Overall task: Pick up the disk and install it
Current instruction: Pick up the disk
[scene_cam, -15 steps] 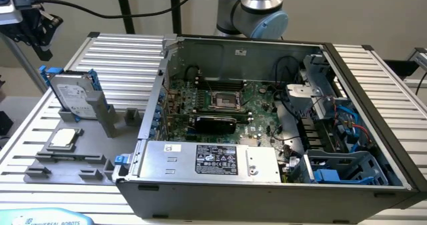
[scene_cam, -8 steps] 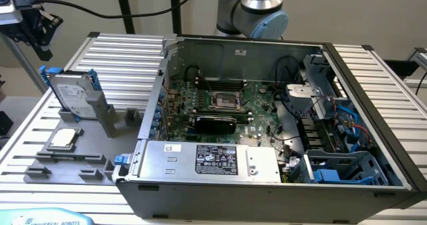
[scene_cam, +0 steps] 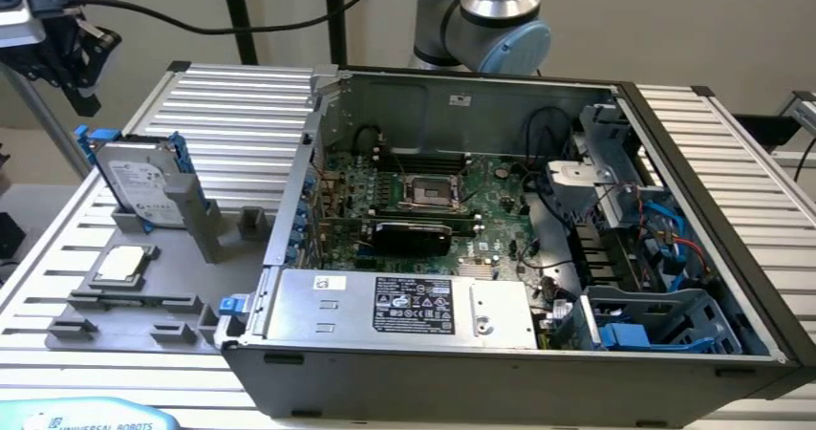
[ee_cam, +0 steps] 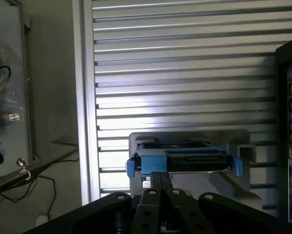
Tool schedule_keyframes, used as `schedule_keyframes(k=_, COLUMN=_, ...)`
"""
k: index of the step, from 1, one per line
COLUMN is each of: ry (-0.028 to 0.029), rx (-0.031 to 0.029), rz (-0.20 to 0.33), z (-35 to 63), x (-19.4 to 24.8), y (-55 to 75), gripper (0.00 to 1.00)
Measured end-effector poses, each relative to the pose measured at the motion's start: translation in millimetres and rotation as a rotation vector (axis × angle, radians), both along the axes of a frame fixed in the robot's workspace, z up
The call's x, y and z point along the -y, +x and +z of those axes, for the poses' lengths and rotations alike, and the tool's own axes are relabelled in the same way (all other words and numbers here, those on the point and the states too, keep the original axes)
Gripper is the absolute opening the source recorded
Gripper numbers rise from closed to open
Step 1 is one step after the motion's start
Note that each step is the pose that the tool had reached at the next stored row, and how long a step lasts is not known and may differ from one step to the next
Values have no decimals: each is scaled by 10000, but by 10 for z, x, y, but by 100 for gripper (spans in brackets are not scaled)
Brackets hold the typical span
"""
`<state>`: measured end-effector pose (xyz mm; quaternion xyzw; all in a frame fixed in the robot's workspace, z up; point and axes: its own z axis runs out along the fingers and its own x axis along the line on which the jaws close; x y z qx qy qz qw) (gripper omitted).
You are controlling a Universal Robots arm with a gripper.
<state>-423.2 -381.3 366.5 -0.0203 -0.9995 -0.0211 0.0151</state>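
While poised over the disk (ee_cam: 184, 161), hand (ee_cam: 160, 178): clenched, empty
Disk: upright in grey holder (scene_cam: 204, 225)
Grasp: spread wide, straddle its edges squarely

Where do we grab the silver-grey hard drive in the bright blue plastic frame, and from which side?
Likely the upper end of the silver-grey hard drive, pinched across its narrow side edges, from above. It stands on edge, slightly tilted, lower end sunk in the grey slotted fixture, so only the top is free.
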Motion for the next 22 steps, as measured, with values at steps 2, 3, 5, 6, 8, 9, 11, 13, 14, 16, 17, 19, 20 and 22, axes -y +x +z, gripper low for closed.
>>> schedule_keyframes(k=2, ry=1, rx=0, rz=327, z=0, x=0, y=0, gripper=11)
schedule_keyframes(k=3, ry=0, rx=1, rz=507, z=0, x=0, y=0, gripper=11)
schedule_keyframes(k=5, ry=0, rx=4, rz=872, z=0, x=1, y=1, gripper=11)
schedule_keyframes(k=6, ry=0, rx=7, rz=1054, z=0, x=1, y=1, gripper=11)
schedule_keyframes(k=8, ry=-1, rx=22, rz=1413, z=0, x=0, y=1, gripper=11)
schedule_keyframes(k=9, ry=-2, rx=33, rz=1592, z=0, x=0, y=1, gripper=11)
schedule_keyframes(k=11, ry=-4, rx=70, rz=1969, z=0, x=0, y=1, gripper=11)
schedule_keyframes(k=13, ry=-7, rx=105, rz=2328, z=1, x=0, y=1, gripper=11)
schedule_keyframes(k=14, ry=-8, rx=125, rz=2508, z=1, x=0, y=1, gripper=11)
schedule_keyframes(k=16, ry=-9, rx=159, rz=2867, z=0, x=0, y=1, gripper=11)
schedule_keyframes(k=17, ry=-11, rx=174, rz=3046, z=0, x=0, y=1, gripper=11)
schedule_keyframes(k=19, ry=-12, rx=208, rz=3423, z=0, x=0, y=1, gripper=11)
schedule_keyframes(k=20, ry=-14, rx=225, rz=3597, z=0, x=0, y=1, gripper=11)
schedule_keyframes(k=22, ry=-15, rx=257, rz=3957, z=0, x=0, y=1, gripper=11)
